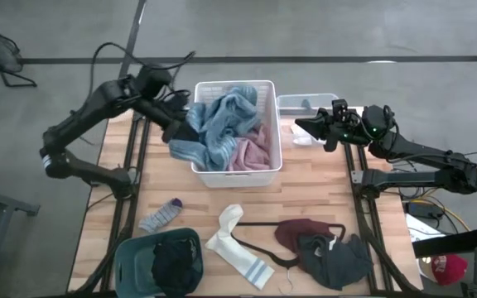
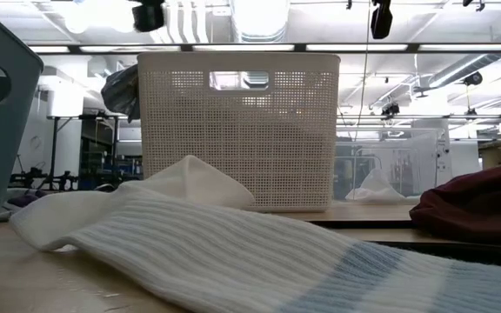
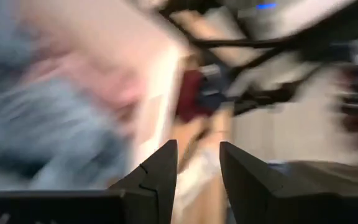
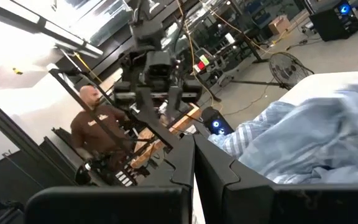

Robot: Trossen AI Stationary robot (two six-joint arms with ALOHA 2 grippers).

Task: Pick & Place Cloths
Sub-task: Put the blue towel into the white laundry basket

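- Cloths are split in the high view: a blue-grey cloth (image 1: 222, 124) and a pink cloth (image 1: 252, 153) fill the white basket (image 1: 267, 87), while a grey sock (image 1: 161, 215), a white sock (image 1: 237, 244), a maroon cloth (image 1: 301, 233) and a dark grey cloth (image 1: 334, 261) lie loose on the near half of the table (image 1: 321, 182), and a black cloth (image 1: 176, 263) sits in the teal bin (image 1: 127, 257)
- Same view: left gripper (image 1: 179, 132) sits at the basket's left rim beside the blue-grey cloth; right gripper (image 1: 305, 126) hovers just right of the basket, near a clear container (image 1: 305, 103); the 4 loose cloths are well apart from both, with a black hanger (image 1: 259, 248) lying between the white sock and the maroon cloth, a likely snag
- Low view: white sock (image 2: 233, 252) stretches across the foreground, long axis left to right, basket (image 2: 237, 130) behind it, maroon cloth (image 2: 481, 204) at right; neither gripper shows clearly
- Left wrist view: left gripper (image 3: 197, 168) is empty, fingers (image 3: 160, 171) parted by a narrow gap; everything beyond is motion-blurred
- Right wrist view: right gripper (image 4: 194, 168) has its fingers pressed together on nothing, blue-grey cloth (image 4: 309, 143) just ahead; a person (image 4: 98, 130) stands in the room behind
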